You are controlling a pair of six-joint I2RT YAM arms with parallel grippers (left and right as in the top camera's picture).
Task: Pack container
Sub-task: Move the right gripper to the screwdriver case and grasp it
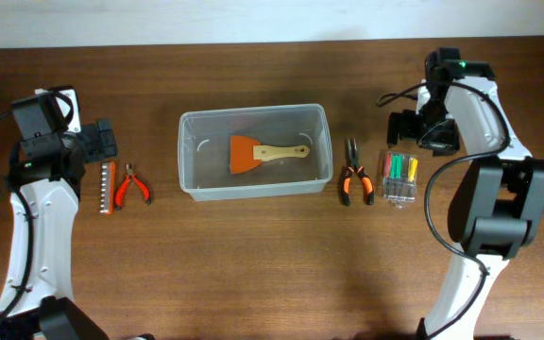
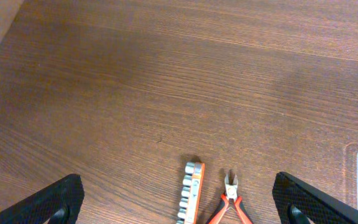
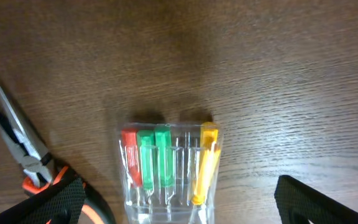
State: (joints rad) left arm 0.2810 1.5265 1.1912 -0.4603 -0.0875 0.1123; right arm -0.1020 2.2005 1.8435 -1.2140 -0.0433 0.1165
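Near the left claw (image 1: 100, 142), its dark fingers spread wide and holding nothing, a slim strip of metal bits (image 2: 191, 190) lay beside small red-handled cutters (image 2: 230, 198) on the grained brown wooden surface (image 2: 166, 93). The right claw (image 1: 414, 127) was likewise released above a clear case of screwdrivers (image 3: 166, 174) — red, green and yellow handles — next to orange-gripped long-nose pliers (image 3: 20, 146). Farther off, between the two groups, sat the container (image 1: 189, 156) — a translucent, round-cornered rectangular tub holding an orange-bladed scraper (image 1: 246, 154) with a pale wooden handle.
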